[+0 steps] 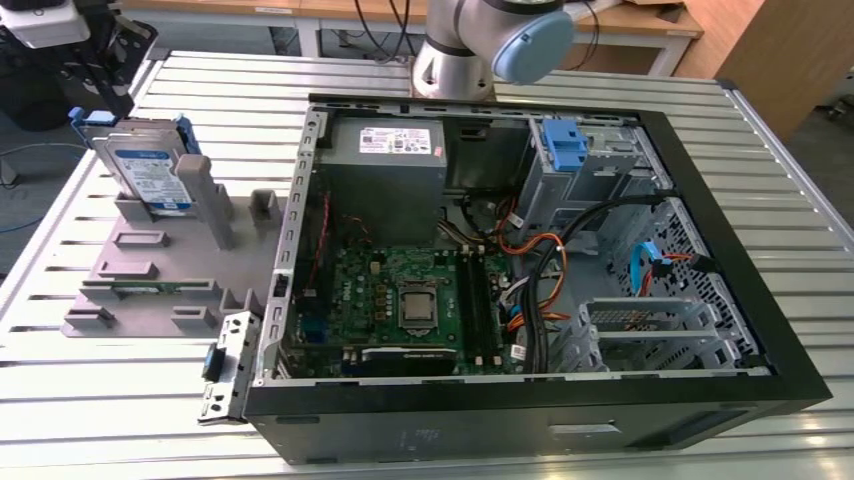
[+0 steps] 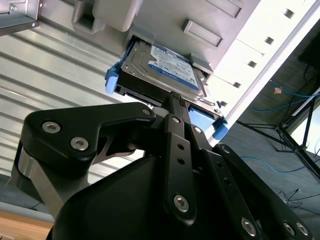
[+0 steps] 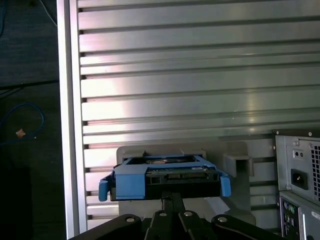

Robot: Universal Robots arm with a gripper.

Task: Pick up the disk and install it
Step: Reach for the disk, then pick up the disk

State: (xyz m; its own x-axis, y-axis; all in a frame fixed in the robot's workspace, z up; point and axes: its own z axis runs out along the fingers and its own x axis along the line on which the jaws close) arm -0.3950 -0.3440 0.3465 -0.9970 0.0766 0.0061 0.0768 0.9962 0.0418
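Closest to the lens in both wrist views, black jointed metal gripper (image 2: 173,96), fingers (image 2: 175,114) drawn together with no gap showing, tips up against the upper end of the flat silver-grey hard disk (image 2: 167,62) with white-and-blue label and blue plastic side rails; nothing is pinched between them. Disk upright on edge at the far corner of the flat grey plastic stand (image 1: 160,285), at the exterior view's left, just beside a tall grey post (image 1: 200,190). Little room on that side: a narrow strip of bare slats between stand and the long edge rail of the ribbed aluminium table (image 3: 200,65), dark floor (image 3: 30,50) past it. Wide run of bare slats beyond the disk in the first wrist view. Toward the exterior view's right, stand edge right beside the open black computer case (image 1: 534,425), grey power-supply box (image 1: 387,150) in its far left corner, green motherboard (image 1: 400,290) nearer.
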